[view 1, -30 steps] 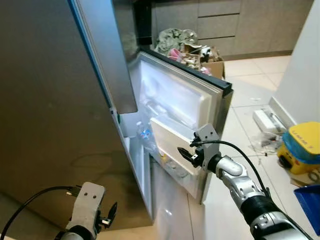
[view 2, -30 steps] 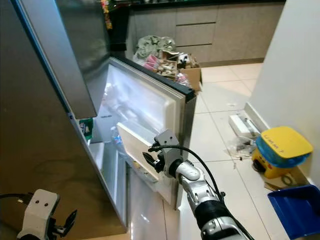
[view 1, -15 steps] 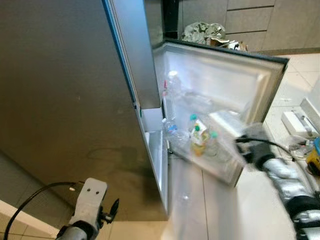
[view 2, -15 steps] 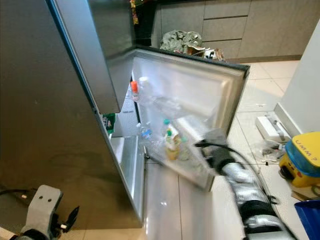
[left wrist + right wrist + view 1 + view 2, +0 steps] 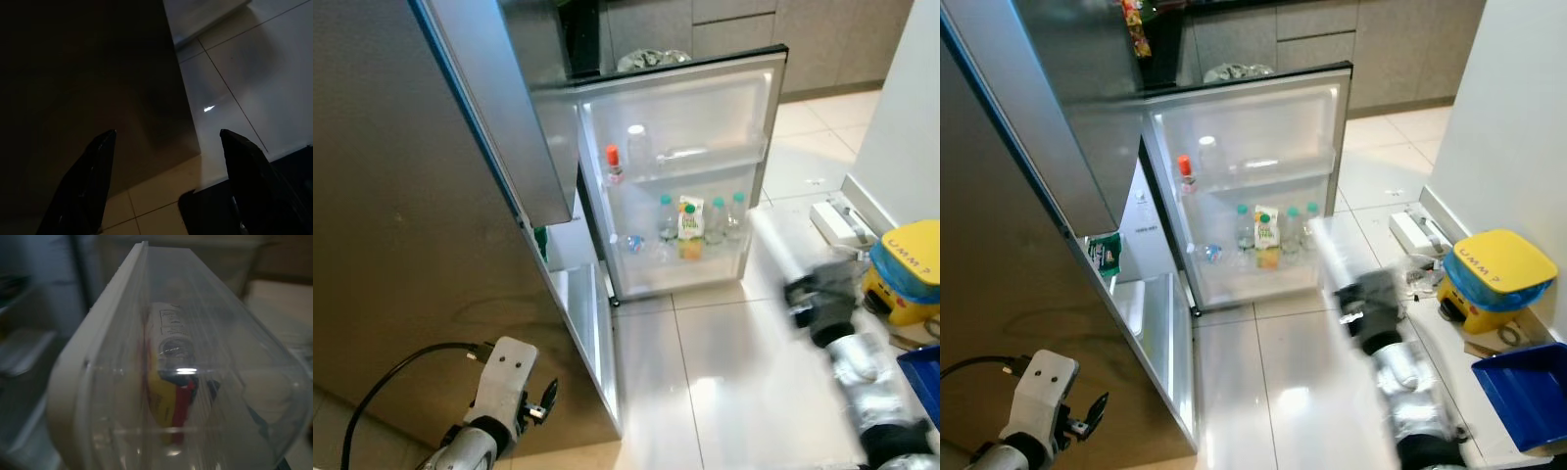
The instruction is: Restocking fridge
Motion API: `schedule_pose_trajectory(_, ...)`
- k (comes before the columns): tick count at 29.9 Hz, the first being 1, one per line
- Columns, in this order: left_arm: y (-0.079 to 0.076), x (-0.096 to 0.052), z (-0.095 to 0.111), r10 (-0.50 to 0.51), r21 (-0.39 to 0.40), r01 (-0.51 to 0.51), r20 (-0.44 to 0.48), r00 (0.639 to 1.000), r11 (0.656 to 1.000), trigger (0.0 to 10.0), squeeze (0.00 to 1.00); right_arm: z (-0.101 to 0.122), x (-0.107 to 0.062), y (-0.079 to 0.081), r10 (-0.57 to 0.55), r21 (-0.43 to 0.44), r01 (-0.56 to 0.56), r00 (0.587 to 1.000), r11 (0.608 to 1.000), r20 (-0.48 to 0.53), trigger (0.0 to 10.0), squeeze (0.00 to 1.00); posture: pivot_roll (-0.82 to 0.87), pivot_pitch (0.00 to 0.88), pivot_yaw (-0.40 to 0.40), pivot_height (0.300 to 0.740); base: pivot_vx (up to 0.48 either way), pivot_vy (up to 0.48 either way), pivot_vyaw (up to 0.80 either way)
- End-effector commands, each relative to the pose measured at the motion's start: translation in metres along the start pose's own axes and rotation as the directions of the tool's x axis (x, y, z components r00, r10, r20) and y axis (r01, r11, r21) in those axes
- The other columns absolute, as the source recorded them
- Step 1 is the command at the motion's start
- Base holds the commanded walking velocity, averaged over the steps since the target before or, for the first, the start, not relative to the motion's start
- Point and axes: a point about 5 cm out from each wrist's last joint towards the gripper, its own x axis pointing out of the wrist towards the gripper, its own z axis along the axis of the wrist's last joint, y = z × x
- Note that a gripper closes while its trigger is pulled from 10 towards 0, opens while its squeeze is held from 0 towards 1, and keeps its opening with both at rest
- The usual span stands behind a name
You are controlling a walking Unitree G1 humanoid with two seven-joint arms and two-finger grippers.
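Note:
The fridge door stands wide open, its inner side facing me. Its shelves hold an orange-capped bottle, a green-and-yellow carton and several small water bottles. The steel fridge body rises on my left. My right gripper is motion-blurred over the tiled floor, to the right of the door and apart from it. A blurred pale streak reaches from it toward the door. The right wrist view shows a clear plastic bin with a yellow-and-red pack inside. My left gripper hangs open and empty beside the fridge.
A yellow box, a blue bin and a white floor item lie by the right wall. Cabinets and a clutter pile stand behind the door. Glossy tiles stretch before the fridge.
The door has swung from part-way open to wide open. My right arm has drawn back from the door shelf toward the right. The camera shifted; the left arm stayed idle.

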Motion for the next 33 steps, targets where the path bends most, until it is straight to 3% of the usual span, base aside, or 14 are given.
schedule_pose_trajectory(1,0.003,-0.001,-0.012,0.024,0.007,-0.023,-0.061,0.998,1.000,10.0,0.00,0.004,-0.002,0.007,0.003,0.000,-0.003,0.999,1.000,0.042,10.0,0.00,0.01,0.137,0.117,0.740,0.000,0.000,0.00)
schedule_pose_trajectory(3,0.000,-0.002,-0.016,0.027,0.015,-0.025,-0.086,0.996,1.000,10.0,0.00,-0.010,-0.012,0.029,0.031,0.040,-0.031,0.999,0.999,0.015,10.0,0.00,0.01,0.142,0.108,0.740,0.000,0.000,0.00)
schedule_pose_trajectory(7,-0.003,-0.004,-0.021,0.031,0.024,-0.029,-0.094,0.995,0.999,10.0,0.00,-0.019,-0.021,0.046,0.034,0.106,-0.033,0.999,0.994,-0.010,10.0,0.00,0.01,0.148,0.097,0.740,0.000,0.000,0.00)
schedule_pose_trajectory(10,-0.007,-0.005,-0.027,0.031,-0.041,-0.035,-0.104,0.994,0.999,10.0,0.00,-0.025,-0.031,0.061,0.020,0.170,-0.012,0.999,0.985,-0.043,10.0,0.00,0.00,0.149,0.087,0.740,0.000,0.000,0.00)
schedule_pose_trajectory(16,-0.013,-0.002,-0.033,0.053,-0.157,-0.070,-0.111,0.992,0.985,10.0,0.00,-0.030,-0.043,0.083,0.061,0.206,-0.045,0.996,0.977,-0.069,10.0,0.00,-0.03,0.151,0.070,0.740,0.000,0.000,0.00)
schedule_pose_trajectory(23,-0.022,0.007,-0.039,0.047,-0.157,-0.065,-0.111,0.993,0.986,10.0,0.00,-0.052,-0.058,0.093,0.082,0.189,-0.050,0.983,0.981,-0.165,10.0,0.00,-0.05,0.147,0.063,0.740,0.000,0.000,0.00)
schedule_pose_trajectory(24,-0.024,0.011,-0.043,0.048,-0.160,-0.068,-0.123,0.991,0.985,10.0,0.00,-0.068,-0.067,0.096,0.099,0.180,-0.055,0.965,0.982,-0.244,10.0,0.00,-0.05,0.145,0.061,0.740,0.000,0.000,0.00)
schedule_pose_trajectory(27,-0.020,0.014,-0.047,0.071,-0.154,-0.091,-0.134,0.989,0.984,10.0,0.00,-0.085,-0.076,0.096,0.097,0.152,-0.051,0.943,0.987,-0.318,10.0,0.00,-0.05,0.141,0.059,0.740,0.000,0.000,0.00)
schedule_pose_trajectory(30,-0.017,0.020,-0.054,0.083,-0.079,-0.096,-0.152,0.985,0.992,10.0,0.00,-0.107,-0.093,0.092,0.089,0.117,-0.043,0.902,0.992,-0.423,10.0,0.00,-0.05,0.135,0.055,0.740,0.000,0.000,0.00)
schedule_pose_trajectory(33,-0.014,0.021,-0.067,0.087,-0.057,-0.099,-0.185,0.979,0.993,10.0,0.00,-0.119,-0.104,0.087,0.068,0.101,-0.022,0.875,0.995,-0.480,10.0,0.00,-0.05,0.131,0.055,0.740,0.000,0.000,0.00)
